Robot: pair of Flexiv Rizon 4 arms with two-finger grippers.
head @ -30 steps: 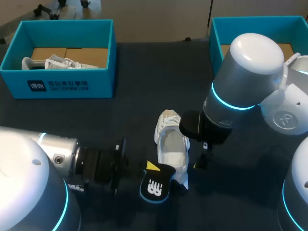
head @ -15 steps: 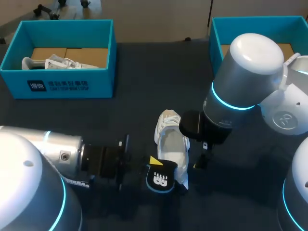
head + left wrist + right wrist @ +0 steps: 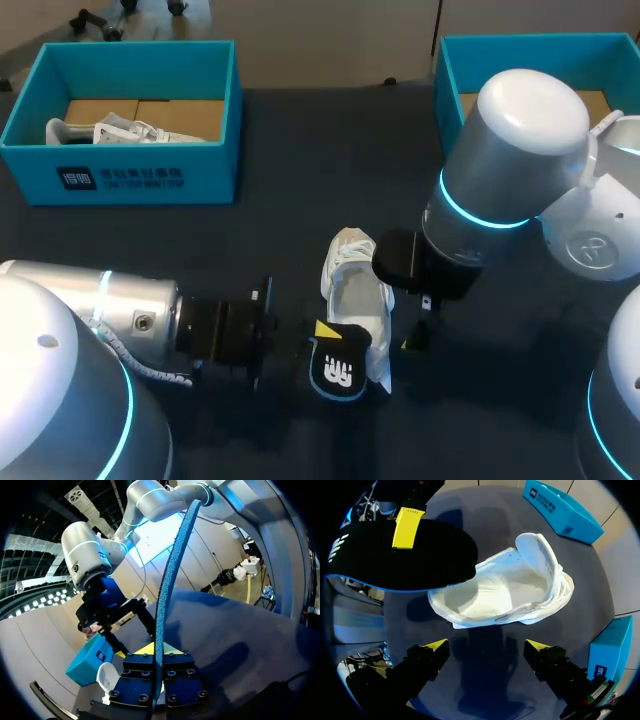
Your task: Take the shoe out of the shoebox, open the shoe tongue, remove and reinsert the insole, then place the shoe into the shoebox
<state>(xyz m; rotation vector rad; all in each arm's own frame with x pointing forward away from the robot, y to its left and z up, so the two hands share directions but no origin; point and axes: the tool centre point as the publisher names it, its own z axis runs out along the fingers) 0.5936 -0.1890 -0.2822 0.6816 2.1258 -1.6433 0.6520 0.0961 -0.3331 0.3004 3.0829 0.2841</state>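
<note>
Nearest, at the table's front edge: left gripper [image 3: 318, 335] clamped on a black insole [image 3: 338, 368], gripped edge-on from both sides, printed face up in the head view. Now further toward the table's middle than a second ago, arm stretched out more, insole carried along and overlapping more of the shoe's heel end.

Just beyond: white shoe [image 3: 358, 300] on the dark table [image 3: 280, 150], outside any box, tongue pulled back, inside bare and pale. Lies where it lay before.

Just beside the shoe, on its right: right gripper [image 3: 415, 335], fingers spread wide, holding nothing, low over the table. Unmoved across the frames. From its own wrist view, shoe ahead of the open fingers, with the insole hanging over the heel.

Farthest back: blue shoebox [image 3: 130, 180] at the far left, holding another white shoe [image 3: 110, 130]. Second blue shoebox [image 3: 450, 70] at the far right, partly behind the right arm.
</note>
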